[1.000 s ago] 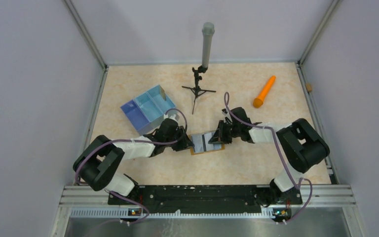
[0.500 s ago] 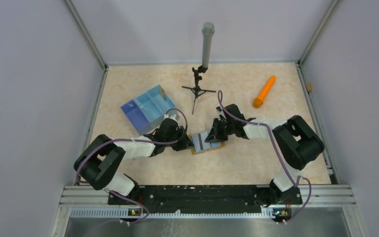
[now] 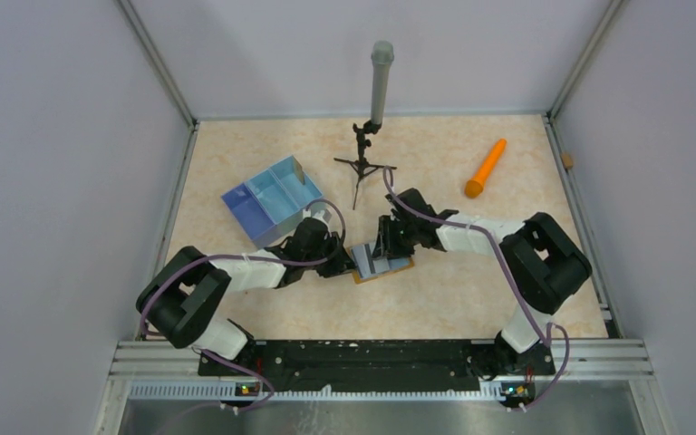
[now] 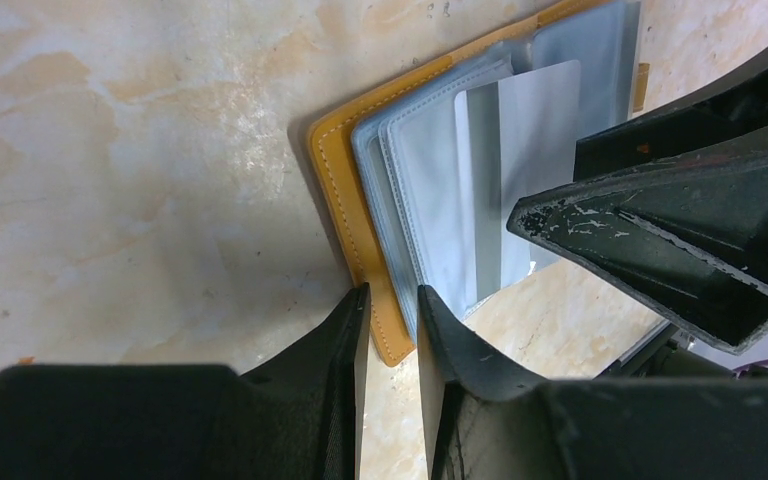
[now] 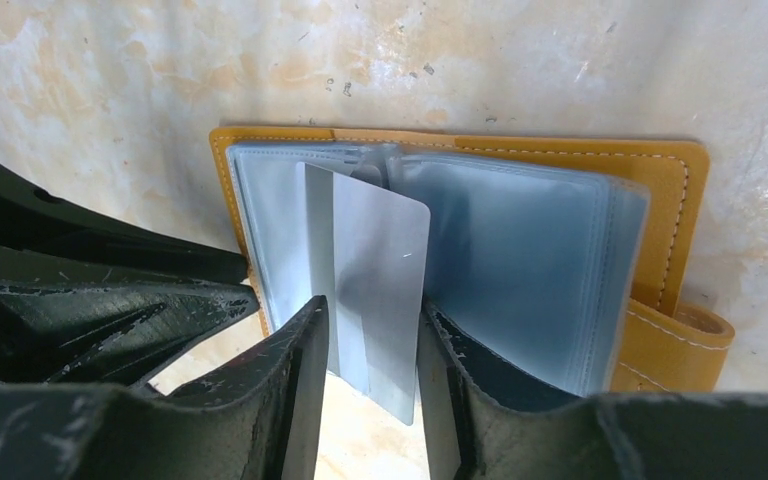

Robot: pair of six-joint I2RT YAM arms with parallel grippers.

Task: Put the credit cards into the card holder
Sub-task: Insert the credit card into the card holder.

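Within my spread right end effector (image 5: 372, 310), one card (image 5: 380, 260) looks part-way into the open holder (image 5: 678, 220); my left end effector (image 4: 392, 292) straddles its corner, grip unclear. Pushing home remains; no other card visible.

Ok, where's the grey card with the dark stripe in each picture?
Top external: the striped card is near the centre, just below the middle.
Left wrist: upper right.
Right wrist: centre, reaching toward the bottom edge.
Shared landmark: the mustard-orange card holder, open under the card in all three.
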